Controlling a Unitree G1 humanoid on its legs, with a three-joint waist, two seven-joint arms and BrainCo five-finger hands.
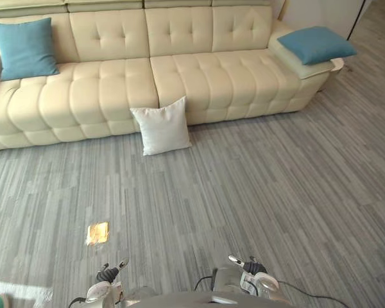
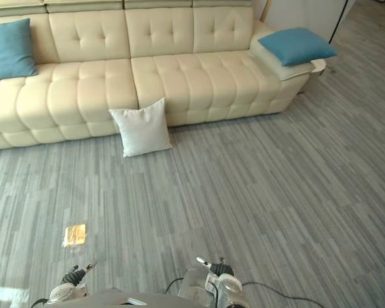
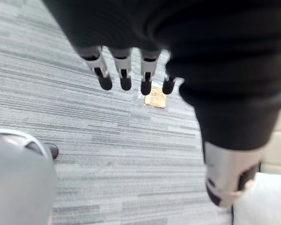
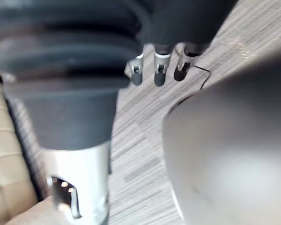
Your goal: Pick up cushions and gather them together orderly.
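A white cushion (image 1: 161, 126) stands on the floor, leaning against the front of the cream sofa (image 1: 115, 83). One blue cushion (image 1: 25, 48) leans upright on the sofa's left end. Another blue cushion (image 1: 316, 43) lies flat on the right armrest. My left hand (image 3: 126, 70) hangs low by my side over the grey floor, fingers straight and holding nothing. My right hand (image 4: 157, 70) also hangs low near my body, fingers relaxed and empty. Both hands are far from every cushion.
Grey striped plank floor (image 1: 256, 192) stretches between me and the sofa. A small bright yellowish patch (image 1: 97, 233) lies on the floor at the lower left. A white wall panel (image 1: 321, 13) stands behind the sofa's right end.
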